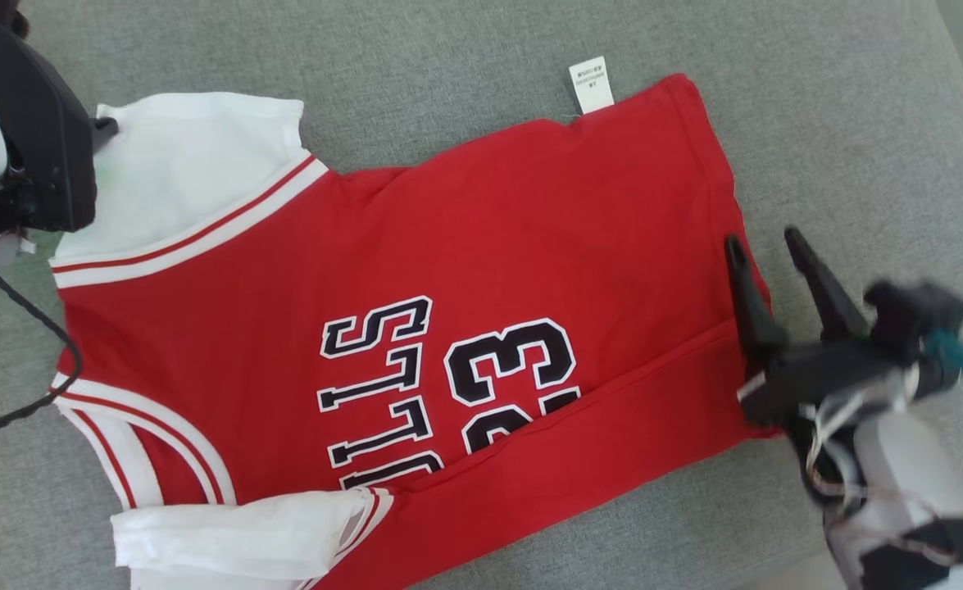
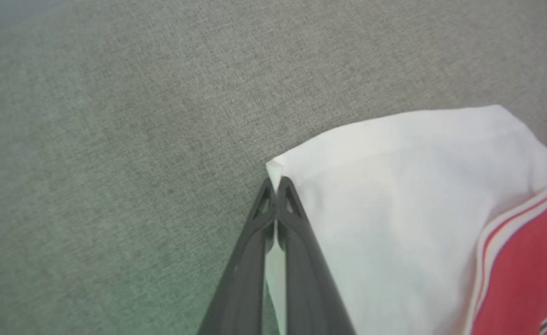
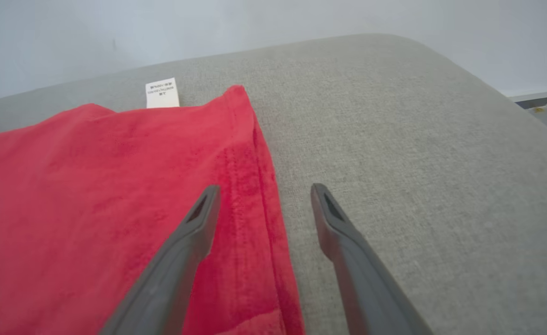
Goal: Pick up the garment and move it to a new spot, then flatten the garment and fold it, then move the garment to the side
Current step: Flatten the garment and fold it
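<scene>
**Q:** Head view: where is the garment?
**A:** The red basketball jersey [image 1: 481,270] lies flat on the grey fabric cushion [image 1: 448,49], with 1 long side folded over the number 23. The right gripper [image 1: 764,239] is at the jersey's hem, jaws spread.
**Q:** Left wrist view?
**A:** The left gripper [image 2: 277,184] is clenched on the corner of the white sleeve [image 2: 394,186].
**Q:** Right wrist view?
**A:** 1 finger is over the red hem and 1 over the cushion, with nothing grasped. The white label [image 3: 162,93] lies beyond.
</scene>
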Robot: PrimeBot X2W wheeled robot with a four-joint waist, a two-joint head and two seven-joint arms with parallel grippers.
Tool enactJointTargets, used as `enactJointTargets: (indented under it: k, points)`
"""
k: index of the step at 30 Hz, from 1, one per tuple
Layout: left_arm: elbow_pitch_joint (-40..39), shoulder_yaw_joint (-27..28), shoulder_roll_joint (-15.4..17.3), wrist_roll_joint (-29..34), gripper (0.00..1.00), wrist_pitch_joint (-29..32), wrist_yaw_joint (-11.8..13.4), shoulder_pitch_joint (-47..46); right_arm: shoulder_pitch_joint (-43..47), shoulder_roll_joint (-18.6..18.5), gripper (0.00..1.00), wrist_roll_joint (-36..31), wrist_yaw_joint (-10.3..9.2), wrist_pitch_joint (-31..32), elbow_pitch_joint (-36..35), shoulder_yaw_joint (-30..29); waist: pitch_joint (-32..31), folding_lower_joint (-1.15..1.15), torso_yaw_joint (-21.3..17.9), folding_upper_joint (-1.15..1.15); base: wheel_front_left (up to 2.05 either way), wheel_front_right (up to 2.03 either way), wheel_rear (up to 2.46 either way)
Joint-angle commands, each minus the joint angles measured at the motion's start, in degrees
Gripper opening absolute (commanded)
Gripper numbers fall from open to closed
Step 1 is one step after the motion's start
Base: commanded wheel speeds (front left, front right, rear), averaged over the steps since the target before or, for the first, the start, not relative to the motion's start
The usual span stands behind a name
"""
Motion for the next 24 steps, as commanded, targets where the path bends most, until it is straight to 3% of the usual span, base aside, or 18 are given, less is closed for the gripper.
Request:
enactJointTargets:
  k: [1,13,19,24]
  points:
    - [-0.3,0.0,-0.3,-0.2,0.0,0.2,-0.2,0.7,-2.2,-0.2,1.0,0.0,-0.14,2.4,0.2,-0.1,-0.5,0.0,0.2,0.0,0.0,0.0,0.0]
    - [-2.8,-0.8,-0.7,0.0,0.0,-1.1,-0.3,1.8,-22.5,2.7,1.0,-8.3,-0.14,34.3,11.0,-2.0,-2.3,0.0,1.7,0.0,0.0,0.0,0.0]
    - [-3.7,-1.4,-0.4,0.4,0.0,-0.2,-0.2,1.5,-29.0,4.1,1.0,-12.6,-0.14,42.8,15.6,-2.6,-2.2,0.0,2.2,0.0,0.0,0.0,0.0]
    - [-4.7,-1.7,-0.3,0.6,0.0,0.4,-0.1,0.8,-33.9,4.8,1.0,-16.1,-0.14,45.9,19.6,-4.0,-1.6,0.0,3.0,0.0,0.0,0.0,0.0]
